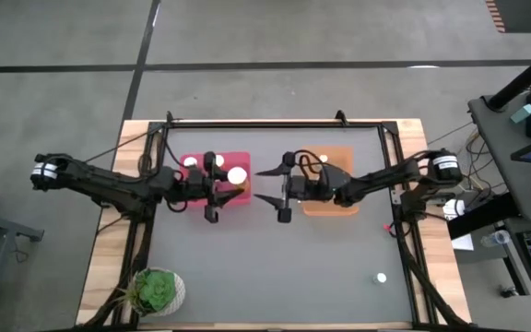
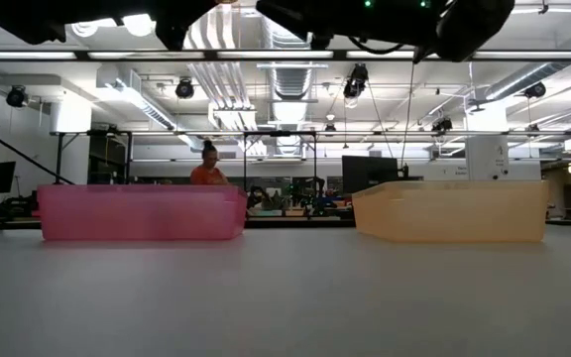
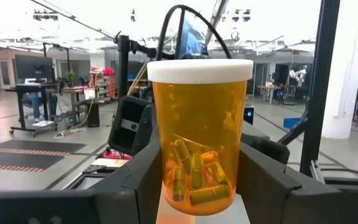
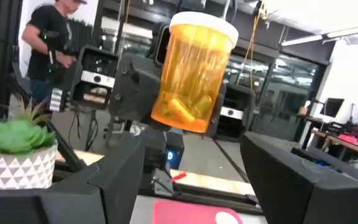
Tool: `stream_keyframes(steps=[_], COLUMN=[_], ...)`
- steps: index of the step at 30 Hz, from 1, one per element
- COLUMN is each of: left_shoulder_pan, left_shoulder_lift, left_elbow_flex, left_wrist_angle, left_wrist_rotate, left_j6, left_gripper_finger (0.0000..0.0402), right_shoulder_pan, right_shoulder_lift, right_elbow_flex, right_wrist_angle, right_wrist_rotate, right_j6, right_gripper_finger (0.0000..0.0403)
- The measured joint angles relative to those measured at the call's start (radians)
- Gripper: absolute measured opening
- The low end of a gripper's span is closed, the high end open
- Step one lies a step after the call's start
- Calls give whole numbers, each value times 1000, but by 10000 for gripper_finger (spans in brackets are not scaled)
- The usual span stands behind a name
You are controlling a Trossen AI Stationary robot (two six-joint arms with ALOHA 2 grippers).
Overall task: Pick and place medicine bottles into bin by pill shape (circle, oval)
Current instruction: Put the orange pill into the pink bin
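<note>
The left end effector (image 1: 212, 192) hangs above the inner edge of the pink bin (image 1: 192, 166) and pinches an orange pill bottle (image 3: 197, 137) between its two fingers (image 3: 135, 180). In the left wrist view the bottle stands upright in the grip, its white cap on top, and elongated capsule-like pills lie heaped at its bottom. The right wrist view shows the same bottle (image 4: 194, 71) held up in the air, slightly tilted, with the left arm's dark housing behind it.

The right end effector (image 1: 282, 192) faces the left one across the gap between the two bins, just off the inner edge of the orange bin (image 1: 325, 205). Its fingers (image 4: 291, 180) are spread wide and nothing is between them.

In the high view, white caps (image 1: 237, 175) show inside the pink bin beside the left arm, and one cap (image 1: 323, 160) shows at the far edge of the orange bin. A single small bottle (image 1: 381, 277) stands alone on the grey surface (image 1: 275, 277), well apart from both bins, towards the right near corner. A potted green plant (image 1: 158, 290) sits at the left near corner.

The low view shows the pink bin (image 2: 142, 212) and the orange bin (image 2: 451, 210) resting side by side on the surface, apart from each other, with both arms overhead. A person (image 2: 207, 167) in an orange top is in the room behind the pink bin; another person (image 4: 51, 43) in dark clothes stands beyond the surface in the right wrist view.
</note>
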Motion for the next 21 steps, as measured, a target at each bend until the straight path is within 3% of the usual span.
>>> stream_keyframes(steps=[21], left_shoulder_pan=[0], left_shoulder_lift=[27], left_elbow_flex=[-3], left_wrist_angle=[-1], left_wrist_rotate=[5], left_j6=[55], left_gripper_finger=[158], right_shoulder_pan=[6], right_shoulder_lift=[77], right_elbow_flex=[117], right_wrist_angle=[-54], right_wrist_rotate=[-11], right_j6=[-32], right_gripper_finger=[258])
